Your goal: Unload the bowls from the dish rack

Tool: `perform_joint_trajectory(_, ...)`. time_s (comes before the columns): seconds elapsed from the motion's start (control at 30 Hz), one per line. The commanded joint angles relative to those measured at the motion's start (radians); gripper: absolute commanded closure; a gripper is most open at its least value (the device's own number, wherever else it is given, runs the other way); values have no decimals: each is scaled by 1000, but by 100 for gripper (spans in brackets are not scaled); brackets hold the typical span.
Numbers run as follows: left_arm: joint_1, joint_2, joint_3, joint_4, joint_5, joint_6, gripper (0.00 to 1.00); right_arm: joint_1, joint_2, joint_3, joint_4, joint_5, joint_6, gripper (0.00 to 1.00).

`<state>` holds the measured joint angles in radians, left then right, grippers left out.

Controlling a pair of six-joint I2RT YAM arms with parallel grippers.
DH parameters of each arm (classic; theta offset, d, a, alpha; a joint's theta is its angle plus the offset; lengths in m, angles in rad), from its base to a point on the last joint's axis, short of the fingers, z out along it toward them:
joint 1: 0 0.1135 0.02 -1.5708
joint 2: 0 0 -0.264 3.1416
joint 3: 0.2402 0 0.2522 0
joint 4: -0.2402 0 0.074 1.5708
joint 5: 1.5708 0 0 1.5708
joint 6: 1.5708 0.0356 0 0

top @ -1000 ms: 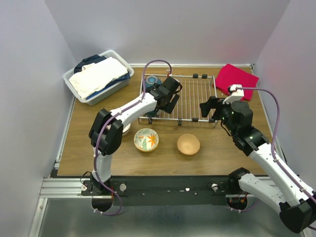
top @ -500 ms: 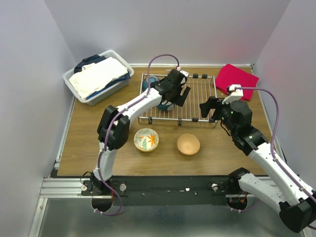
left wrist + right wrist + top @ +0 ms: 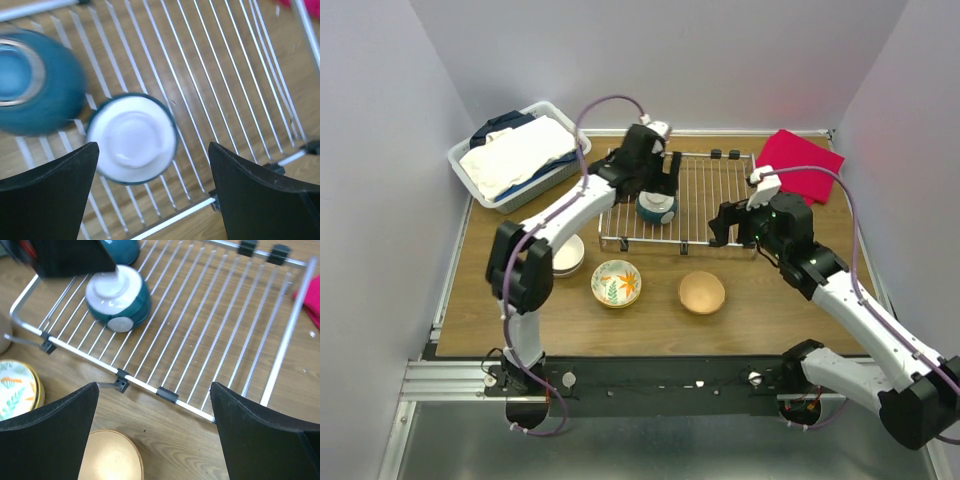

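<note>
The silver wire dish rack point(image 3: 715, 195) lies at the back middle of the table. A teal bowl point(image 3: 656, 208) with a white face turned up sits on its front left part. My left gripper point(image 3: 655, 180) is open and empty just above and behind this bowl. In the left wrist view the bowl point(image 3: 132, 137) lies between the open fingers point(image 3: 50, 190), with a second teal bowl point(image 3: 35, 85) to its left. My right gripper point(image 3: 728, 222) is open and empty over the rack's front rim point(image 3: 165, 392). The right wrist view shows both teal bowls point(image 3: 117, 297) point(image 3: 120, 247).
On the table in front of the rack stand a floral bowl point(image 3: 617, 283), a beige bowl point(image 3: 702, 292) and a cream bowl point(image 3: 567, 257) half under the left arm. A white laundry basket point(image 3: 515, 155) is at the back left. A red cloth point(image 3: 800, 162) is at the back right.
My left gripper has swung from the rack's middle back to its left part, leaving the teal bowl in plain sight. My right gripper has moved a little left along the front rim.
</note>
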<state>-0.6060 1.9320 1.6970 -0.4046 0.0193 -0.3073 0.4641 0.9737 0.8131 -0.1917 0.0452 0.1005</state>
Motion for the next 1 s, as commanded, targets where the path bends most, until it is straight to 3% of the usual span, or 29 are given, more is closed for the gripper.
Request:
perform_joint_trajectory(0.0,116,-232,-147,112,4,-69,1,13,100,67,6,-179,-142,0)
perform_joint_trajectory(0.2,225,-453,-377,93,-13,-67,1,97,246,149,23,-170,-271,0)
perform_joint_trajectory(0.4,321,-712,-644,63,-87,-30,1,249,450,271,26,16,-455,0)
perform_joint_trajectory(0.67,353,-1051,-953,50,-186,-32,1,320,672,405,52,160,-610,0)
perform_joint_trajectory(0.97,353,-1150,-1073,105,-252,-13,1,329,841,529,25,193,-713,0)
